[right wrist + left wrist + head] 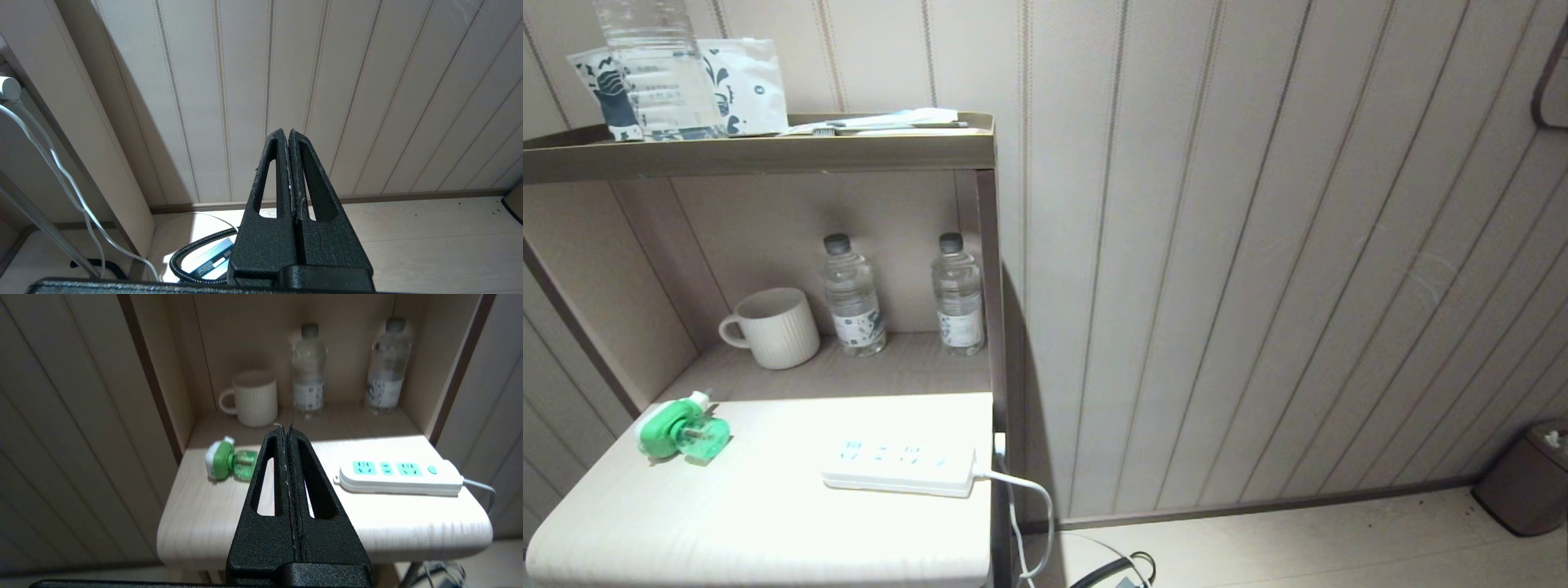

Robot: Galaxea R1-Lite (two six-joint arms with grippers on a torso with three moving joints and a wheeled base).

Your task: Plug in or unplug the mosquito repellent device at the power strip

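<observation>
Two task things lie apart on worktop (768,523) | lower left: mosquito repellent device (682,431) on its side, unplugged | lower centre: power strip (898,467), sockets free | left hand (288,430) pressed closed, empty | right hand (287,134) closed, empty | plugging-in not begun

The big bottle (654,65) is cut off above — the power strip's cord (1029,506) runs off below.

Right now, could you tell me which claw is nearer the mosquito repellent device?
Left. The left claw faces the mosquito repellent device lying on the tabletop; the right claw points at wall and floor beside the stand.
</observation>
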